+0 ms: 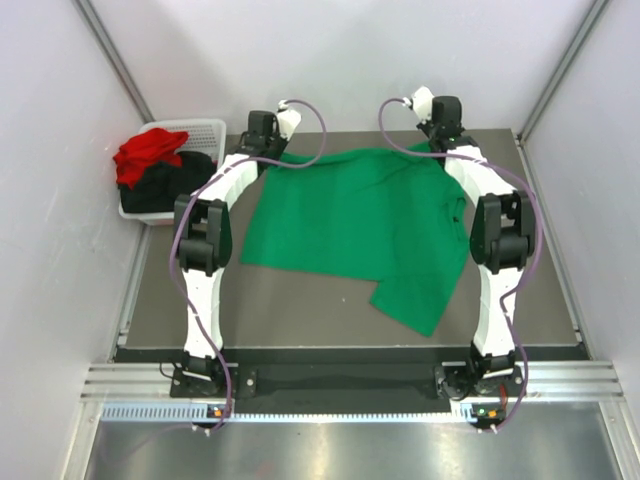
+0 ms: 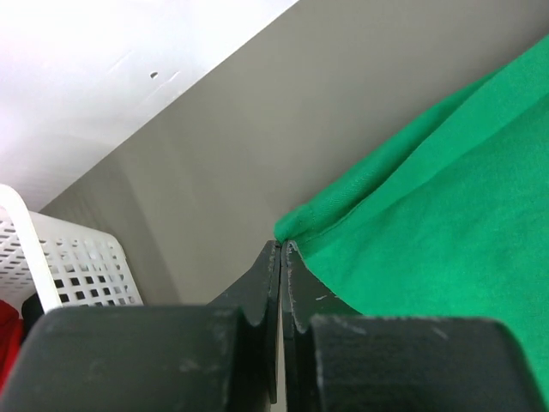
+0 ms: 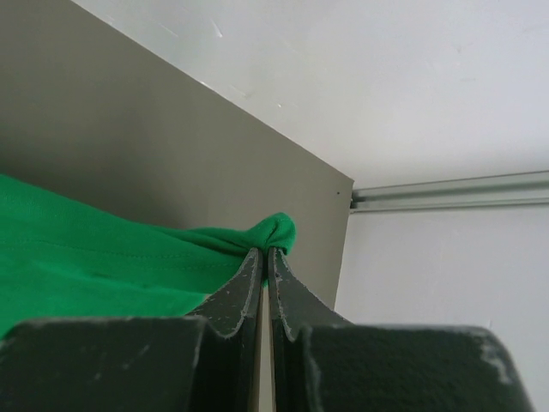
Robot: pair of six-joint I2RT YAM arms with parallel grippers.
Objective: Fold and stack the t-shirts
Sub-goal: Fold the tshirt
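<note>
The green t-shirt (image 1: 340, 220) lies spread across the middle of the surface (image 1: 300, 305), its far hem running close to the far edge and one part trailing toward the near right. Both arms reach out to that far hem: the left arm (image 1: 215, 200) to the shirt's far-left corner, the right arm (image 1: 490, 210) to its far-right corner. The right jaws are pressed together on a small bunched fold of green cloth (image 3: 276, 230), a plain pinch. The left jaws are likewise together at the very tip of the hem (image 2: 296, 232); only a sliver of cloth seems caught there, so that hold looks thinner, though the wrist view is too close to be sure. Holding two opposite corners of one edge is probably meant to keep the cloth taut between the arms, so that it can be drawn flat or carried over in a straight fold. The red t-shirt (image 1: 148, 152) and the black t-shirt (image 1: 165, 185) sit heaped in the white basket (image 1: 205, 128) at the far-left corner, not yet folded, so the task appears to be at its first garment.
</note>
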